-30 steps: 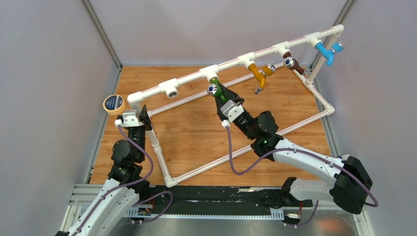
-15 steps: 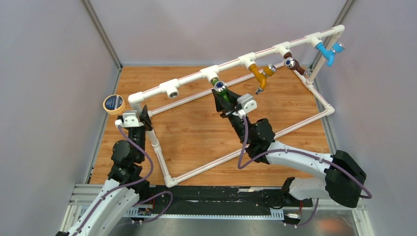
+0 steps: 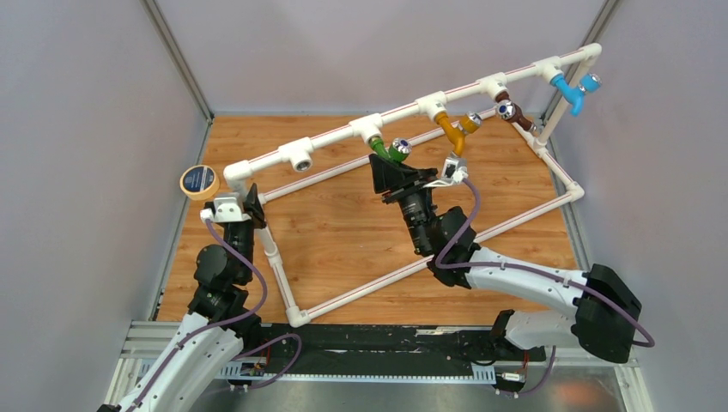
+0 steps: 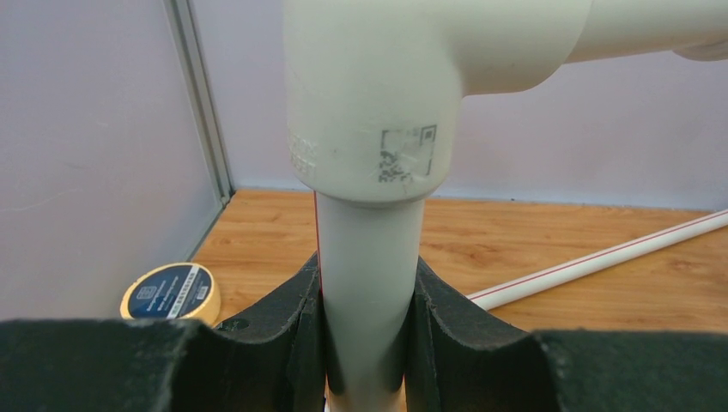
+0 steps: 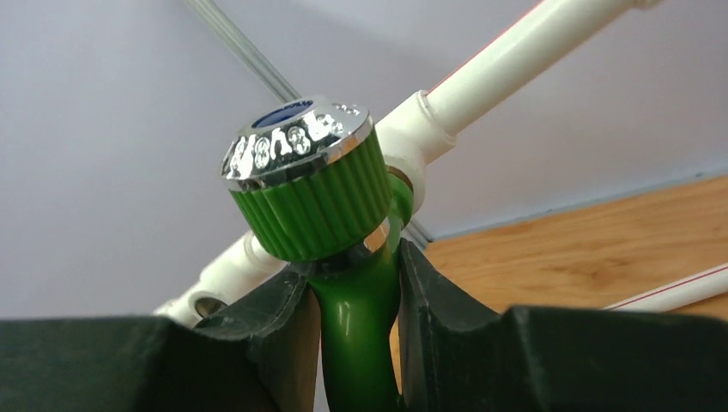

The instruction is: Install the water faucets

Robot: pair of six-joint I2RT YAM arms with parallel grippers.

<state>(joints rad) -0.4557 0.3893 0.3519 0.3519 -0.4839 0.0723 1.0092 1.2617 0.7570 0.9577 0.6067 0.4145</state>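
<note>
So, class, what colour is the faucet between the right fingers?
The faucet is green, silver-capped; right wrist view shows it best.

Glossy green plastic faucet (image 5: 356,335), chromed knob (image 5: 292,137)

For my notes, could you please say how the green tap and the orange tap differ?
The green tap is clamped in the right tool; the orange tap hangs untouched. The green tap sits left of the orange tap on the top pipe. Both have silvery knobs.

Wood-grain tabletop (image 3: 343,232) lies below and beyond the fingers (image 4: 283,335); plain grey walls (image 3: 386,51) rise behind and to either side, joined by metal corner posts (image 3: 176,56).
</note>
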